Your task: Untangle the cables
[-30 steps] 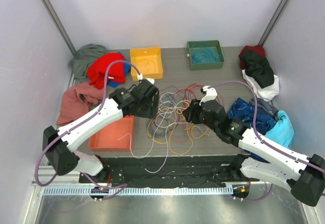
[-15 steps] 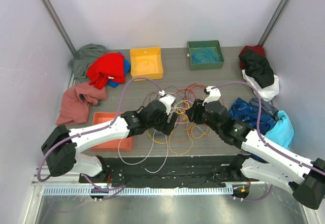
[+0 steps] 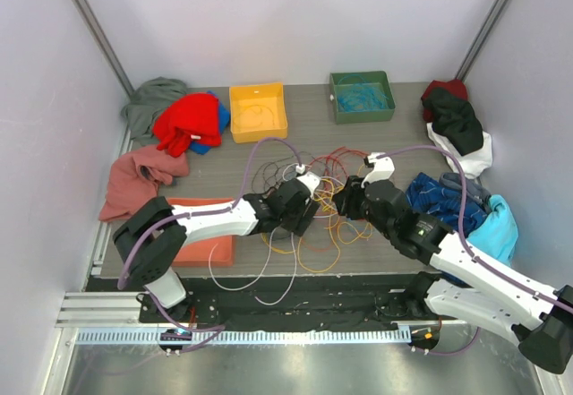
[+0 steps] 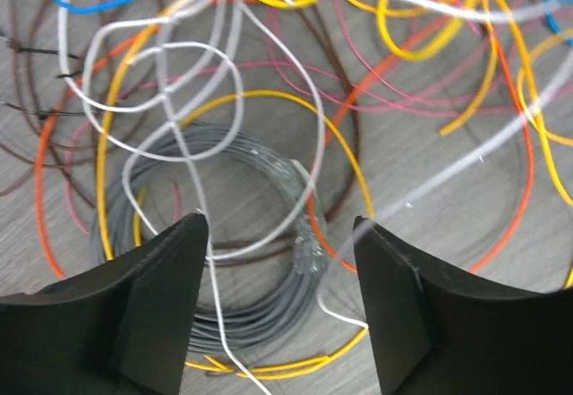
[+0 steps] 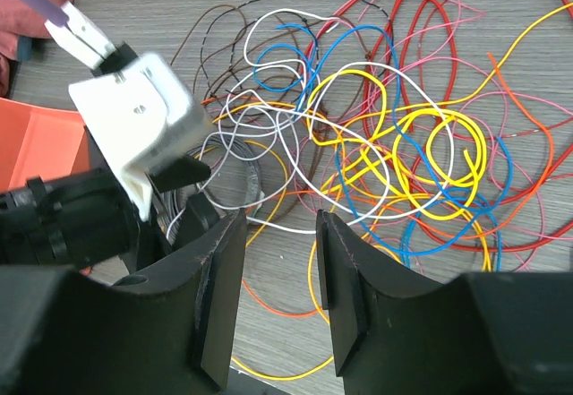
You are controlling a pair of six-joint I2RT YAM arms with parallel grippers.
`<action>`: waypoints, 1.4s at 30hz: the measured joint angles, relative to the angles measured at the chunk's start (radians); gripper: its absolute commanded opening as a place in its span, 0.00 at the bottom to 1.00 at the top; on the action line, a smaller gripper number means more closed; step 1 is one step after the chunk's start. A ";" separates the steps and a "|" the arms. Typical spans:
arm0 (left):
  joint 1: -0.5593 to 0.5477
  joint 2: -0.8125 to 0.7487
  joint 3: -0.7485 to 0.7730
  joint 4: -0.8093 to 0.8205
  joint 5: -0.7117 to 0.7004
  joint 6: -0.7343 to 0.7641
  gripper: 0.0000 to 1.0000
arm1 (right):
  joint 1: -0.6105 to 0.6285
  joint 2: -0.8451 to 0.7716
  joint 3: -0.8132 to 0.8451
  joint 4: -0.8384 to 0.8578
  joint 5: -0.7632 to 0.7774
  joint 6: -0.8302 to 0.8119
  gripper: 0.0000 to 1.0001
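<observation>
The cables [image 3: 315,234] lie in a loose tangle of red, orange, yellow, blue, white and brown loops at the table's middle. A tight grey coil [image 4: 269,319] lies among them. My left gripper [image 3: 300,218] hangs low over that coil, open, its fingers [image 4: 134,314] on either side of the coil's near rim; a white wire [image 4: 210,270] also runs between them. From the right wrist I see the left gripper [image 5: 192,189] just left of my right gripper [image 5: 279,220]. The right gripper [image 3: 341,205] is open above orange and yellow strands [image 5: 295,310], holding nothing.
A yellow bin [image 3: 259,111] and a green bin [image 3: 362,97] stand at the back. An orange tray [image 3: 201,234] lies under the left arm. Garments ring the table: red [image 3: 188,122], pink [image 3: 134,180], blue [image 3: 439,198], cyan [image 3: 497,229], black and white [image 3: 457,126].
My left arm swung right from above the tangle's left edge to the middle of the tangle and came down over the grey coil. The right gripper barely moved.
</observation>
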 measured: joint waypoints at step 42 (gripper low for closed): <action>0.124 -0.448 0.054 -0.207 -0.049 -0.078 0.00 | 0.000 0.002 0.000 -0.019 0.032 -0.026 0.42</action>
